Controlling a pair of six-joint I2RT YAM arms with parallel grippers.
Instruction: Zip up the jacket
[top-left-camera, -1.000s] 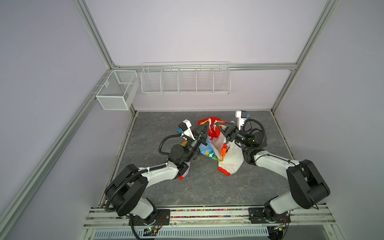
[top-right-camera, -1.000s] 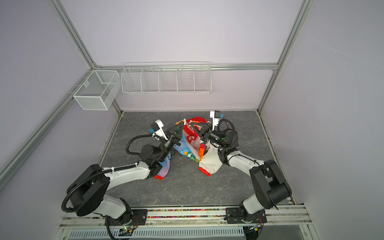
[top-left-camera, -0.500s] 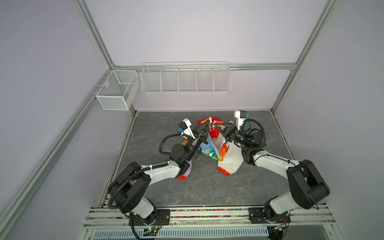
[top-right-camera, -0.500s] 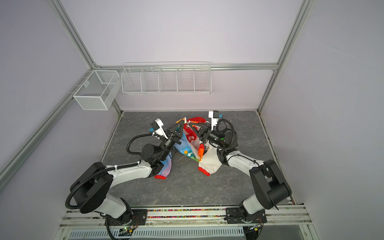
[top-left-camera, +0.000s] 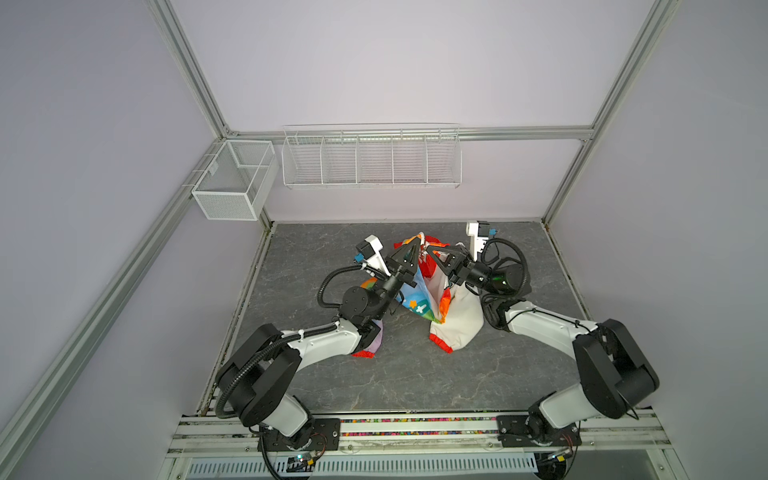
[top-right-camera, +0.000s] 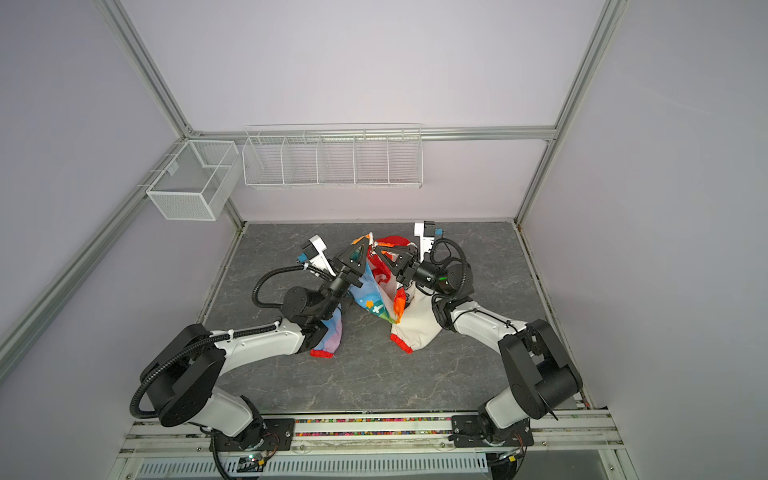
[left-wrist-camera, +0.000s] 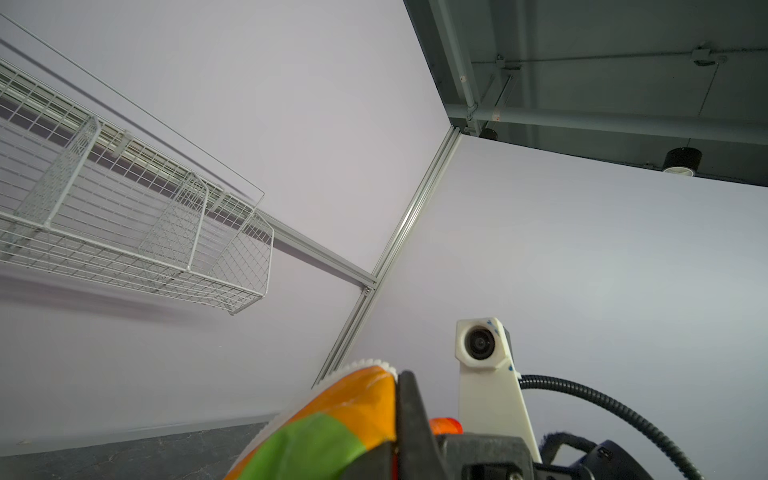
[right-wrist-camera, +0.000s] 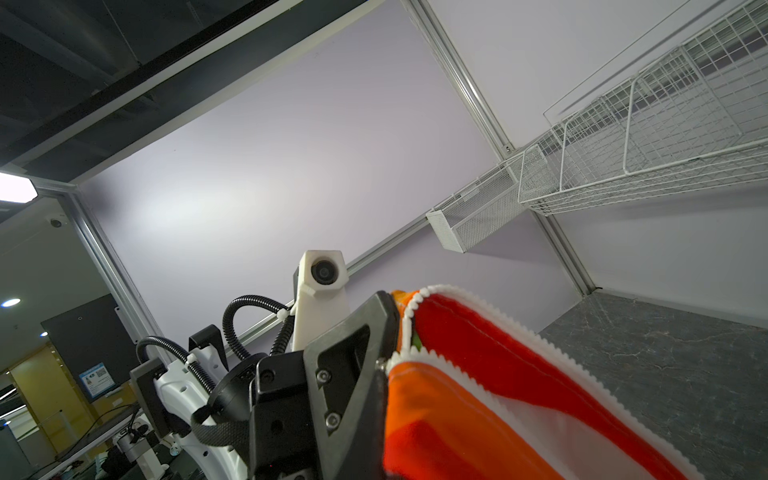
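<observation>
**Slider and stripes out of sight**

You can't tell where the slider sits on the zipper (right-wrist-camera: 490, 307): both top views show it too small, and the wrist views cut it off at the frame's edge. The left arm (top-left-camera: 324, 340) covers part of the striped half of the jacket (top-left-camera: 457, 320).

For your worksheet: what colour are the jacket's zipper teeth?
White teeth, clearest in right wrist view.

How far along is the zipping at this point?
Done: the jacket is raised, one front edge pinched in the left gripper, the other in the right gripper. In hand: both edges held close together up top. Left: the zipper teeth run in two separate rows, fronts hanging apart; nothing zipped yet.
</observation>
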